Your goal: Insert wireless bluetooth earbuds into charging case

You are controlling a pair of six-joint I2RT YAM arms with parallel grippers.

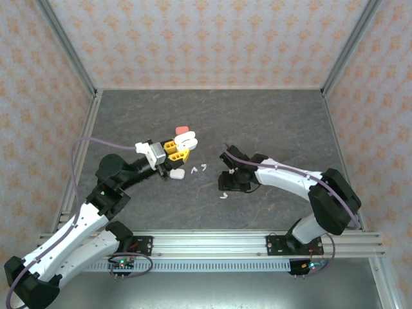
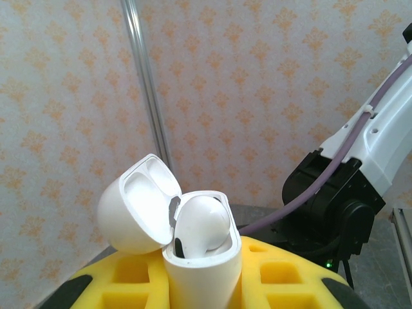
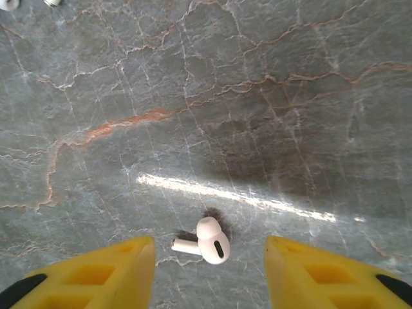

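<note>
one white earbud [image 3: 205, 241] lies flat, long axis crosswise, stem leftward.

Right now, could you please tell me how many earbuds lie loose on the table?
3. Two white earbuds lie side by side mid-table; a third lies by the right end effector. More may be hidden beneath the arms.

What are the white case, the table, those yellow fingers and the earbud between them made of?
Case: glossy hard plastic, by its smooth highlights. Earbud: seemingly the same. Table: grey, veined like stone, glare streak; maybe printed laminate. Yellow fingers: matte, pocketed, perhaps foam or rubber.
</note>
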